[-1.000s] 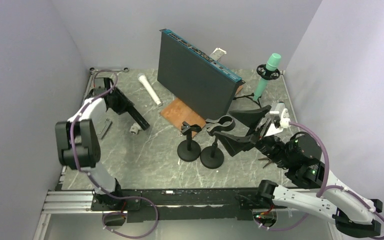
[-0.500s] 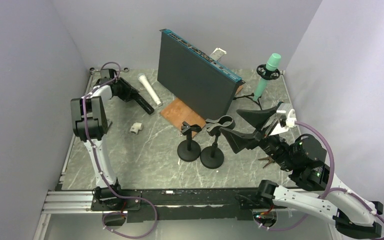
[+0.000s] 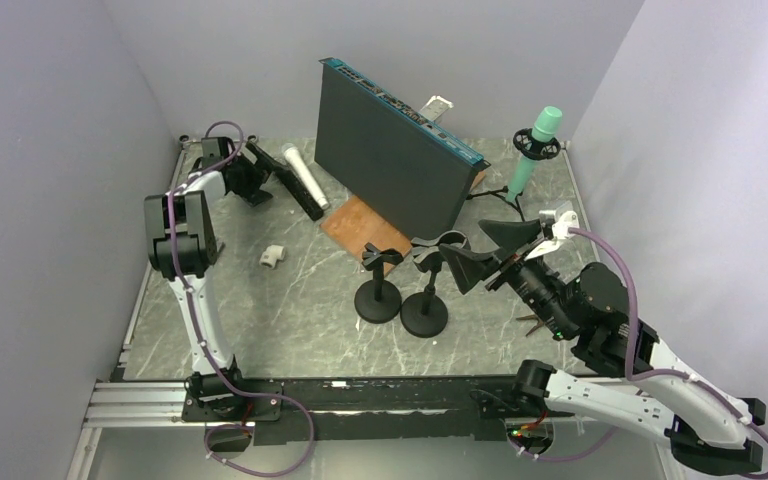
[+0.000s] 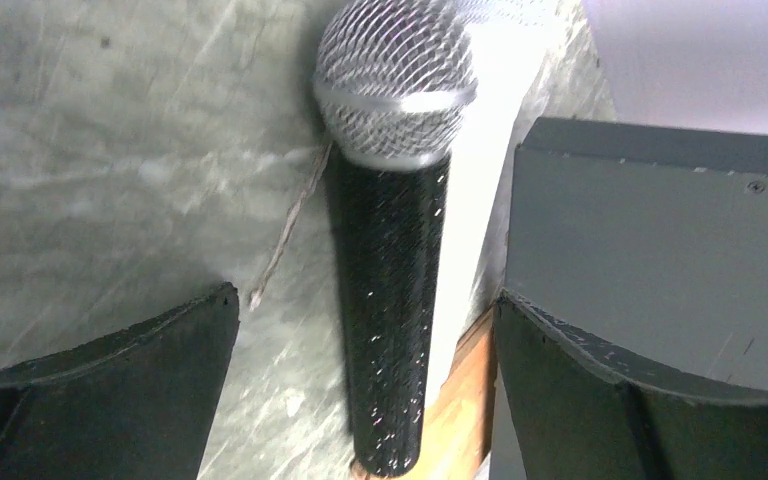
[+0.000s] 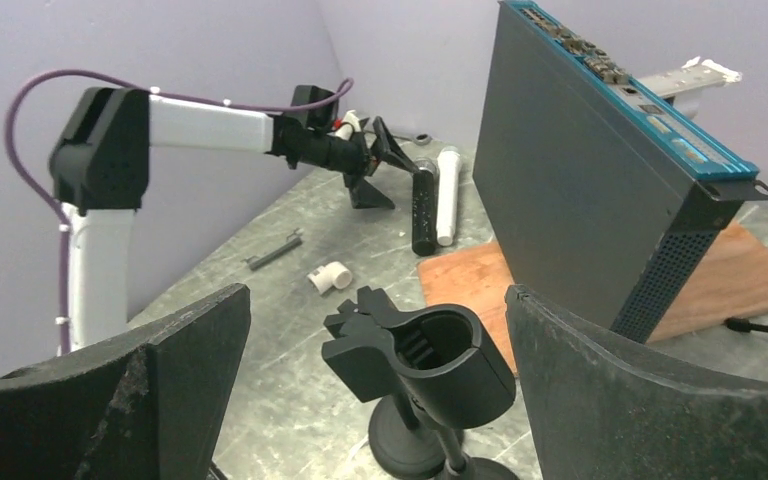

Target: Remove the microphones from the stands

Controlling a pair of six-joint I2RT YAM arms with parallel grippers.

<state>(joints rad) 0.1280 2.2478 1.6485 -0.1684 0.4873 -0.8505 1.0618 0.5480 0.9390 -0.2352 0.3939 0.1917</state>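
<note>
The black microphone (image 4: 390, 300) with a silver mesh head lies on the table at the back left, alongside a white tube (image 4: 475, 180). My left gripper (image 4: 365, 295) is open, with a finger on each side of the microphone and not touching it. In the top view the microphone (image 3: 308, 203) lies just beyond the left gripper (image 3: 278, 172). The stand (image 3: 425, 300) is at the centre, and its clip (image 5: 430, 355) is empty. My right gripper (image 5: 377, 300) is open, its fingers standing short of that clip without touching it.
A dark rack box (image 3: 395, 145) leans upright at the back centre, over a wooden board (image 3: 360, 225). A second black stand (image 3: 378, 290) sits left of the first. A teal microphone (image 3: 535, 145) stands on its mount at the back right. A white pipe elbow (image 3: 272, 256) lies at the left.
My left arm carried the microphone to the back left beside the white tube, then its gripper opened and let go. My right gripper shifted slightly right near the empty clip.
</note>
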